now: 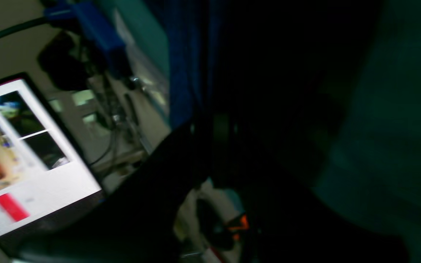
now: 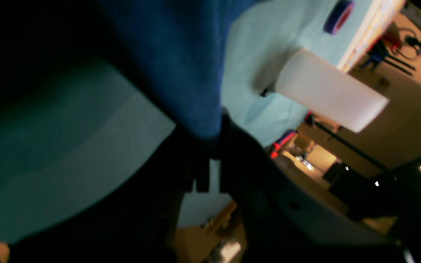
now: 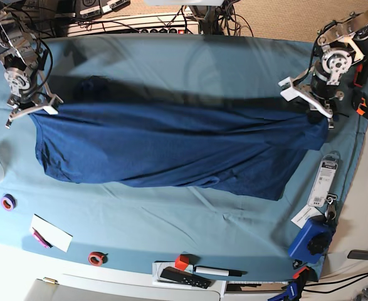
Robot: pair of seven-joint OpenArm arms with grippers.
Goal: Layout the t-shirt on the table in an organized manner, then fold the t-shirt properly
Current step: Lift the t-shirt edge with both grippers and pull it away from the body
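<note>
The t-shirt hangs stretched above the desk, the left tool and right tool each clamped on an opposite edge. Lower both ends together, holding tension even so the fabric lands flat, without wrinkles.

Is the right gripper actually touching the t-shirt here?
Touching. The right wrist view shows the blue t-shirt fabric running straight into the shut right gripper, pinched there. The base view agrees: the shirt's corner ends at that gripper.
</note>
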